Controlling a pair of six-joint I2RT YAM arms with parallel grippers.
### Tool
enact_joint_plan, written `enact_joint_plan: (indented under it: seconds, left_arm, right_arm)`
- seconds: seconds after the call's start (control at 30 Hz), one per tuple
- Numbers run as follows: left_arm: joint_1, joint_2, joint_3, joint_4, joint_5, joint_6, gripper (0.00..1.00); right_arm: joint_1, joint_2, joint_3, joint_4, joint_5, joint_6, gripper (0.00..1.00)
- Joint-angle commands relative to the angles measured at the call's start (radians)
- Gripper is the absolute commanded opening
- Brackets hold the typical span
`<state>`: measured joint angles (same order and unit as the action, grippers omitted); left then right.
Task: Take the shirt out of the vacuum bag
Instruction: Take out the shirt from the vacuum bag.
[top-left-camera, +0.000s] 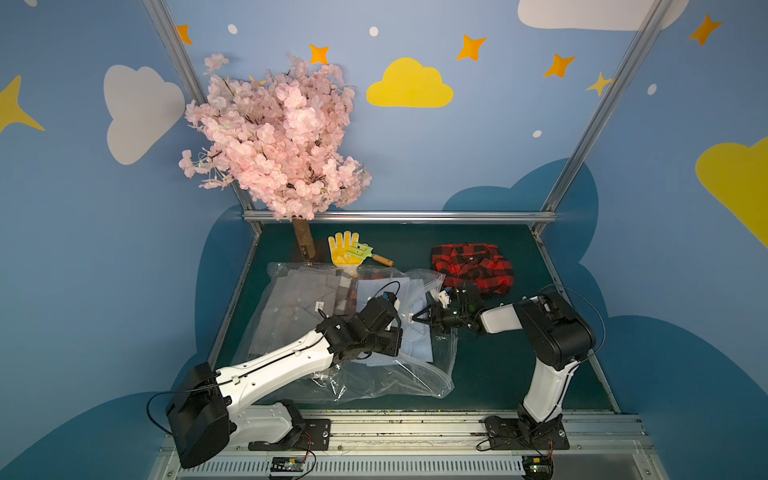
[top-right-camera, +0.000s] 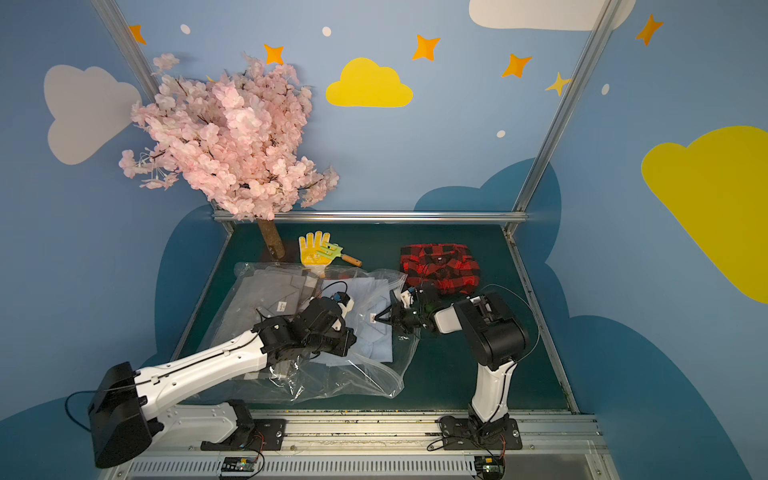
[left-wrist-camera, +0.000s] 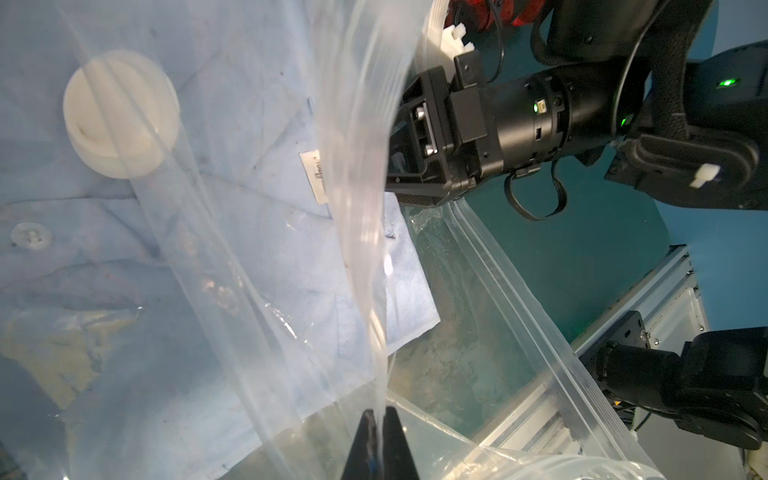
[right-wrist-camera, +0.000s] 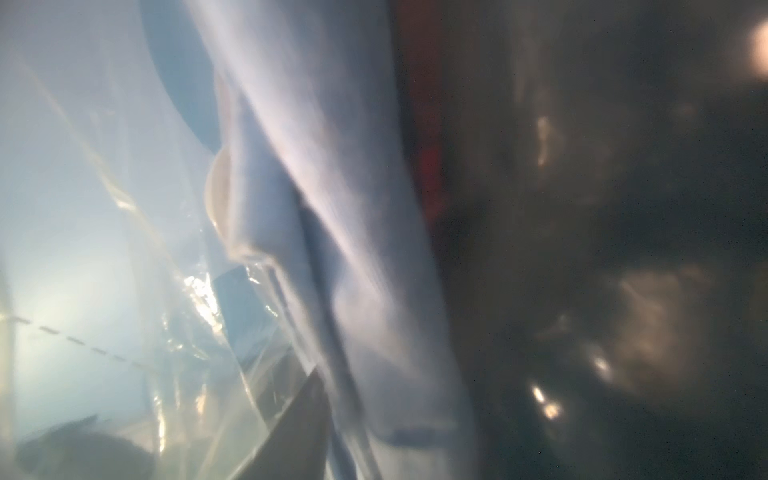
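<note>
The bag (top-left-camera: 374, 374) lies on the bench (top-left-camera: 519, 374) with the blue shirt (top-left-camera: 415, 347) inside it, beneath its valve (left-wrist-camera: 120, 114); the left hand (left-wrist-camera: 378, 432) is clenched on the bag's upper film; the right hand (top-left-camera: 417, 319) is in the bag's mouth, at the shirt's edge; whether it grasps anything I cannot tell.

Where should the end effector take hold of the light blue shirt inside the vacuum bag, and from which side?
Grip the light blue shirt at its edge nearest the open zip mouth, coming in low from the robot's right. It lies flat and folded, and the left end effector pinches the top film of the vacuum bag upward, so that side looks open.
</note>
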<state>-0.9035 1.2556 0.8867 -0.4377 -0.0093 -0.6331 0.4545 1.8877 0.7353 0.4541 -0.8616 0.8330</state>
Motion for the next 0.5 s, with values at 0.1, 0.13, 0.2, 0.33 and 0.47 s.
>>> enact_joint_plan:
  seconds: [0.1, 0.13, 0.2, 0.33, 0.47]
  left_arm:
    - [-0.003, 0.005, -0.008, -0.006, 0.009, 0.01, 0.08]
    - [-0.003, 0.004, -0.008, -0.008, 0.007, 0.014, 0.08]
    - [-0.002, 0.004, -0.005, -0.013, 0.004, 0.023, 0.08]
    - [0.005, -0.003, 0.003, -0.023, -0.001, 0.038, 0.08]
    - [0.018, -0.01, 0.017, -0.033, -0.007, 0.058, 0.08]
  right_arm:
    - [0.024, -0.002, 0.024, -0.015, 0.002, 0.013, 0.06]
    - [0.026, -0.018, 0.029, -0.042, 0.005, 0.006, 0.0]
    - [0.029, -0.059, 0.053, -0.127, 0.011, -0.027, 0.0]
    - [0.043, -0.167, 0.128, -0.392, 0.047, -0.133, 0.0]
    - [0.048, -0.256, 0.21, -0.62, 0.07, -0.206, 0.0]
